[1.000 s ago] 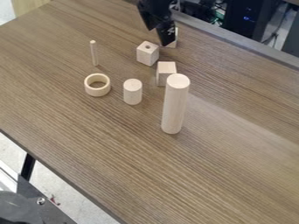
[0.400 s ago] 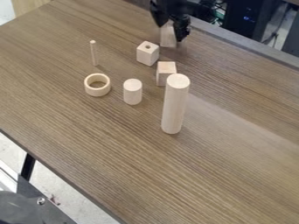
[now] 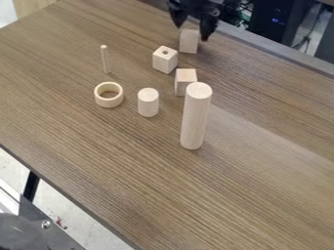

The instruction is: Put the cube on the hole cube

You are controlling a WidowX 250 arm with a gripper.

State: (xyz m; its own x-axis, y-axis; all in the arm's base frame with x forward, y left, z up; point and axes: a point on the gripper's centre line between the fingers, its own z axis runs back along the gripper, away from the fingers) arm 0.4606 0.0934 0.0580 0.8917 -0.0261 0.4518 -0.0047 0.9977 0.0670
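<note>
while the far cube stands on the table just beyond the hole cube, the gripper spreads above it.
the jaws have stayed wide open over the last second and now straddle the cube's upper end, pinching nothing as far as i can judge; that likely readies a grasp, with the lift and the placing on the hole cube still to come. nearer, a second plain cube sits by the tall cylinder.
</note>
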